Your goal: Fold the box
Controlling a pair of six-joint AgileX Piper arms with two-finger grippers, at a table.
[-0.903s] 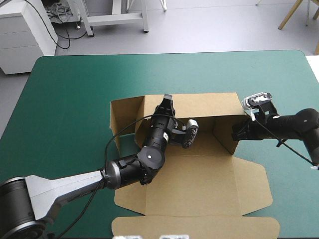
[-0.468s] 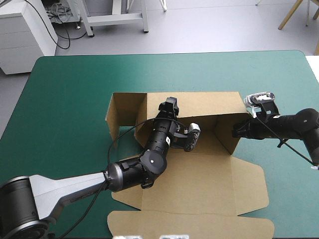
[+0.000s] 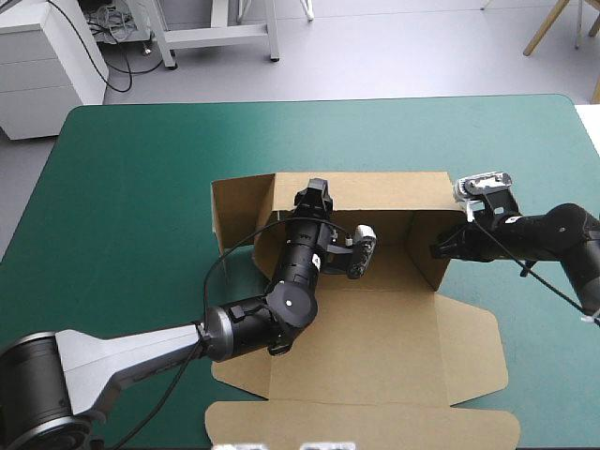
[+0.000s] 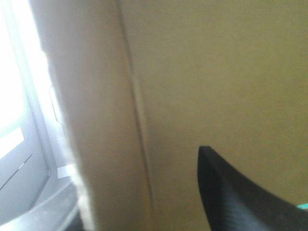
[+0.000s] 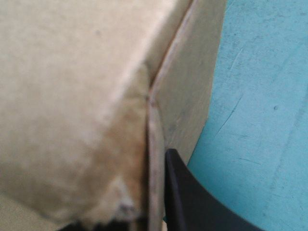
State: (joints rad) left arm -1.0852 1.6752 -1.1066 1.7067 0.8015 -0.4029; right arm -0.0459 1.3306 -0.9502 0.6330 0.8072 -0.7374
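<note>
The brown box point(image 3: 375, 328) lies mid-table with its back wall point(image 3: 375, 192) and right wall point(image 3: 424, 246) raised. My left gripper point(image 3: 314, 195) reaches inside against the back wall near its left fold. In the left wrist view brown board point(image 4: 216, 72) fills the picture and one black finger point(image 4: 236, 197) stands off to one side, so the jaws are apart and hold nothing. My right gripper point(image 3: 439, 251) is shut on the right wall's near corner. In the right wrist view the board's edge point(image 5: 155, 144) runs down beside its black finger point(image 5: 192, 202).
The left wall flap point(image 3: 239, 211) stands loosely, angled outward. The lid panel point(image 3: 361, 427) and a side flap point(image 3: 473, 352) lie flat toward the table's near edge. Bare teal-green cover point(image 3: 122, 187) stretches to the left and beyond the box.
My left gripper has opened off the back wall. The back wall and left flap swung slightly and settled back. The right gripper kept its hold on the right wall.
</note>
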